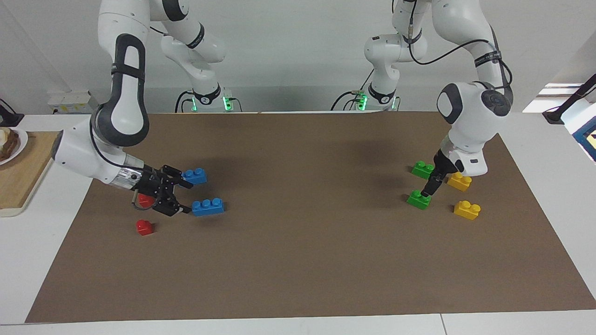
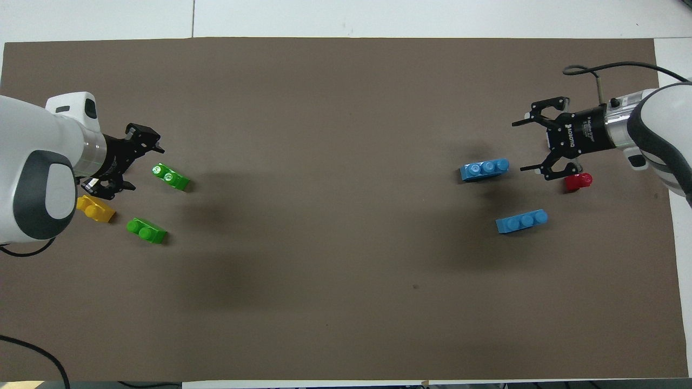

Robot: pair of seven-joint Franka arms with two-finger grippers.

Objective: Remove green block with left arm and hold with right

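Studs shine on two glossy green plastic bricks point(image 2: 171, 176) point(image 2: 146, 230) lying loose on matte brown paper point(image 2: 346, 302). Left gripper point(image 2: 134, 158), jaws spread, empty, sits at nine o'clock of the farther brick. Right gripper point(image 2: 532, 146), splayed, empty, hovers near blue three-stud bricks point(image 2: 485, 169).

The green block point(image 1: 418, 199) is shiny, smooth plastic, like the blue bricks point(image 1: 207, 207) and yellow bricks point(image 1: 467, 210). The brown mat point(image 1: 298, 260) looks like dull, flat paper. The board point(image 1: 21, 177) is wood.

Two high opposed views, seemingly sharing the brown mat point(image 1: 298, 260).
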